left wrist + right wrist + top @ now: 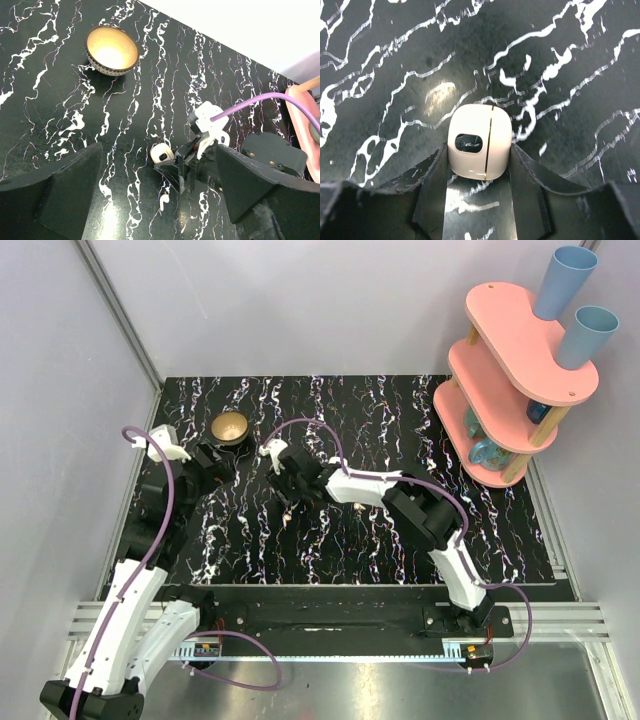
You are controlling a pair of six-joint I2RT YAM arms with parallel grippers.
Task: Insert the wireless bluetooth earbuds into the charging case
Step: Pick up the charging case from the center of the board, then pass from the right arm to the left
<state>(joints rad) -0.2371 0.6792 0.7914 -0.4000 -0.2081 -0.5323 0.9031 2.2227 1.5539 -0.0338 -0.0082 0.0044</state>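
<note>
A black table with white marble veining carries the scene. The right gripper reaches in from the right to a spot left of the table's middle. Its two dark fingers lie against both sides of the small white rounded-square plastic charging case, pinching it. The case's lid looks closed: a thin seam runs down its face, with a dark oval recess just left of the seam. Whether the case rests on the table or is raised off it cannot be told.

A tiny white piece lies on the table just beside the case. It is too small to tell whether it is one of the earbuds.

The left gripper hovers to the left of the case with its fingers spread wide, holding nothing.

A round brass-coloured bowl stands farther back, near the left gripper and apart from the case. At the far right corner stands a pink three-tier wooden rack with two blue plastic cups on it.
</note>
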